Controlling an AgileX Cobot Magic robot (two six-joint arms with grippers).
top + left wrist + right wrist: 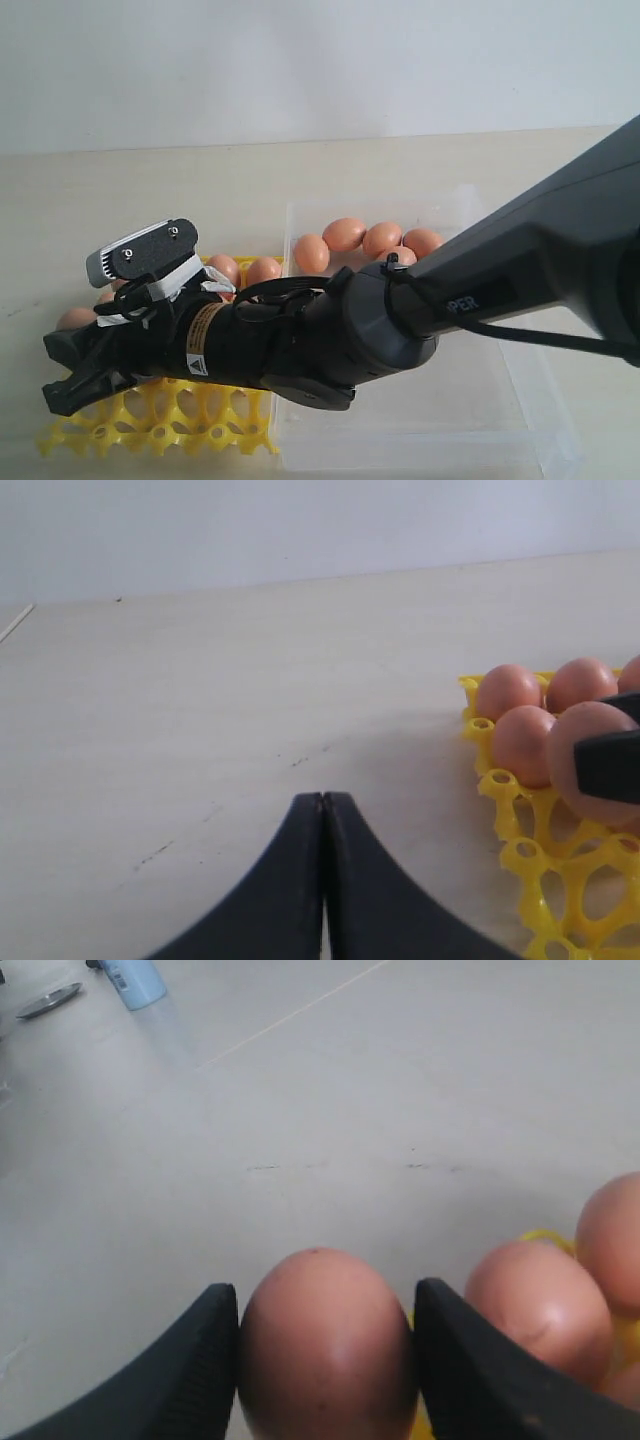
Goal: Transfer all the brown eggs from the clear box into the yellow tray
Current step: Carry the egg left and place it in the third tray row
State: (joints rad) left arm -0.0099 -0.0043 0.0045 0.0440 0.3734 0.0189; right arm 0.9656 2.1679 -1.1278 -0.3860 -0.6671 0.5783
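Observation:
My right gripper [326,1292] is shut on a brown egg [325,1355], with both fingers pressed against its sides. In the left wrist view that egg [588,745] hangs just above the middle of the yellow tray's left side. Four more eggs [522,742] sit in cups beside it. From outside, the right arm reaches across the clear box [520,400] to the tray's [160,425] left end, where its gripper [55,370] hovers. Several eggs [383,238] lie at the far end of the box. My left gripper [323,800] is shut and empty over bare table, left of the tray.
The right arm's dark body [420,300] lies over most of the tray and the box's middle. A blue-topped bottle [132,980] and a metal disc [48,1000] stand far off on the table. A white wall runs along the back.

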